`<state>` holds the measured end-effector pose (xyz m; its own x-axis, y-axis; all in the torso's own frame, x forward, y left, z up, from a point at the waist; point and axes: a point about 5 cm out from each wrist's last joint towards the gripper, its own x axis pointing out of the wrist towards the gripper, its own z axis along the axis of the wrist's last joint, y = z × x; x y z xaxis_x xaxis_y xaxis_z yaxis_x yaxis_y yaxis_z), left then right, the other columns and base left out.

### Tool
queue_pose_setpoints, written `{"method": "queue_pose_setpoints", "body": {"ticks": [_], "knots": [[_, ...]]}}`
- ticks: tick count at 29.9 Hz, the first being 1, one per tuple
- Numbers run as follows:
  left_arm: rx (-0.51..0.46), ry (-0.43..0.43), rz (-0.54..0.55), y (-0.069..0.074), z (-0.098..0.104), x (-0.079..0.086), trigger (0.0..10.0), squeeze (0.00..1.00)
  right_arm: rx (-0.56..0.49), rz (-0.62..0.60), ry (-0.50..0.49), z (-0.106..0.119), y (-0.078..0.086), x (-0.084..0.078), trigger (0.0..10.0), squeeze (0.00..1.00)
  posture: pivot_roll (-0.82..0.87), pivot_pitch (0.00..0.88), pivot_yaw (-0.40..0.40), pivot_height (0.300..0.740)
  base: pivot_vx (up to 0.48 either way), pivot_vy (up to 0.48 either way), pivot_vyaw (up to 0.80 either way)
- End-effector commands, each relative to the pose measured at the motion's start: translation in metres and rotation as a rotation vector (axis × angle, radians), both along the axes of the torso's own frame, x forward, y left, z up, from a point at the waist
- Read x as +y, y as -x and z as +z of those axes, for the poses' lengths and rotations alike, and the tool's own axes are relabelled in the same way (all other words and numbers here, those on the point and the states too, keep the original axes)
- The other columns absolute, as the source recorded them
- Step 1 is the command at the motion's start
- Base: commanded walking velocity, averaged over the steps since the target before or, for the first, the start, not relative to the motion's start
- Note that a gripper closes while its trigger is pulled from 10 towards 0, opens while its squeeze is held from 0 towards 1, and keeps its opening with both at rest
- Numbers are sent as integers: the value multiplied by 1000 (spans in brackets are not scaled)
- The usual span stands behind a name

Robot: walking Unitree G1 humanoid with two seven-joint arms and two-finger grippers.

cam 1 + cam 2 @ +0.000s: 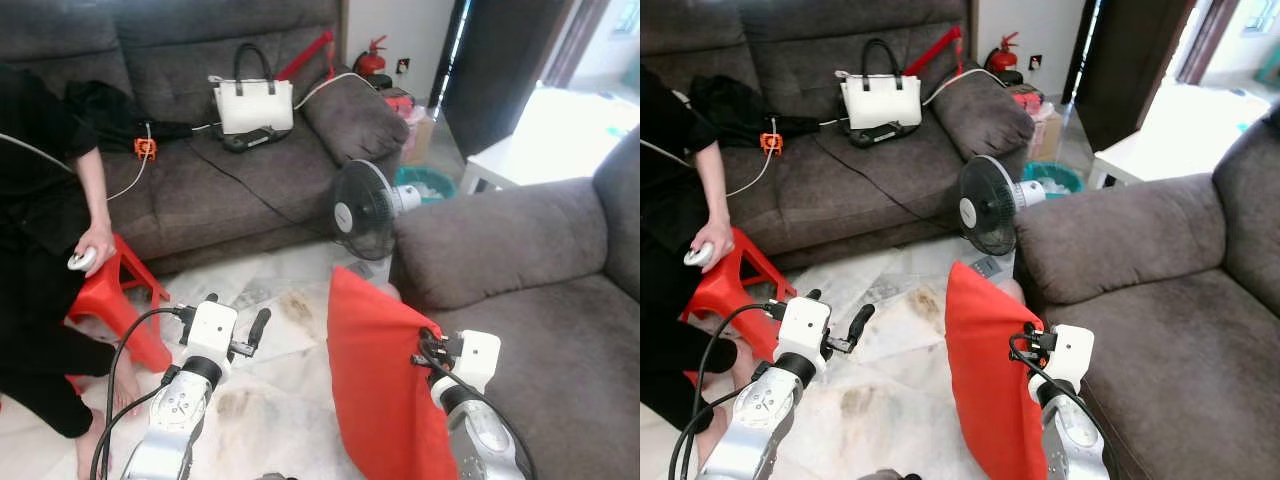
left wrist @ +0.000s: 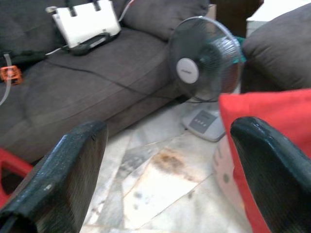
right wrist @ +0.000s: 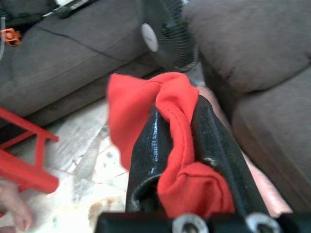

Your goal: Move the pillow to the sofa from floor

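Observation:
A red pillow hangs upright above the tiled floor, just left of the grey sofa on my right. My right gripper is shut on the pillow's edge, with red cloth bunched between its two black fingers. My left gripper is held out over the floor to the left of the pillow, open and empty; its fingers frame the fan in the left wrist view.
A black standing fan stands on the floor between the two sofas. The far sofa holds a white handbag, cables and dark clothes. A person in black sits on a red stool at left.

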<state>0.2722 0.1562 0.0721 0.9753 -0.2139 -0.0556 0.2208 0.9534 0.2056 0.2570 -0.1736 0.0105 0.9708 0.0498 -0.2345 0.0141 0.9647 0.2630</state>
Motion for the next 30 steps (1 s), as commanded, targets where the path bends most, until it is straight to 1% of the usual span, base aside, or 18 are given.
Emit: {"method": "queue_pose_setpoints", "body": {"ticks": [1, 14, 16, 30], "knots": [[8, -10, 3, 1, -2, 1, 10000, 0, -130, -12, 18, 24, -14, -3, 10000, 0, 111, 9, -20, 740, 0, 0, 0], [5, -3, 2, 0, -2, -1, 10000, 0, -101, -33, 19, 22, -17, -6, 10000, 0, 101, 0, -21, 740, 0, 0, 0], [4, -1, 2, -1, -2, -2, 10000, 0, -99, -38, 7, 21, -16, -5, 10000, 0, 100, 0, -21, 740, 0, 0, -800], [5, 3, -12, -3, -5, -6, 10000, 0, -104, -43, 15, 21, -17, -5, 10000, 0, 91, 0, -15, 740, 0, 0, -800]]}}
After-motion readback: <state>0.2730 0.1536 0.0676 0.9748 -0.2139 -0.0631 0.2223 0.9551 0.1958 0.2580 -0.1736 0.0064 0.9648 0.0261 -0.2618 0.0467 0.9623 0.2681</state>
